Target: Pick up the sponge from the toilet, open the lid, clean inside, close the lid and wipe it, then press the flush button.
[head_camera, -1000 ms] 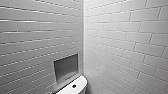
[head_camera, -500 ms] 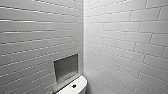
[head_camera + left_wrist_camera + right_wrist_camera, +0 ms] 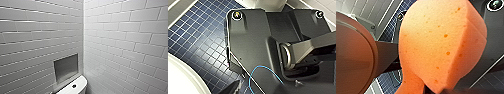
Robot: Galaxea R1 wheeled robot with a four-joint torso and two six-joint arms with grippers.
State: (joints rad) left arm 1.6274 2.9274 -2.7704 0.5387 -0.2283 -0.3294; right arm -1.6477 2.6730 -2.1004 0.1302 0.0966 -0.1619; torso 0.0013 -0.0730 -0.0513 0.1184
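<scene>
one porous orange sponge [image 3: 441, 45], glossy white toilet [image 3: 81, 83]

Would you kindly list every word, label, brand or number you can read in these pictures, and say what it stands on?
There is none to read. The wall tiles, the recessed niche, the toilet tank top with its flush button, the sponge and the dark blue floor tiles all bear no lettering.

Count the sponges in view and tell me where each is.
1. The sponge looms close in the right wrist view, with the blue tiled floor behind it. Others could lie hidden.
</scene>
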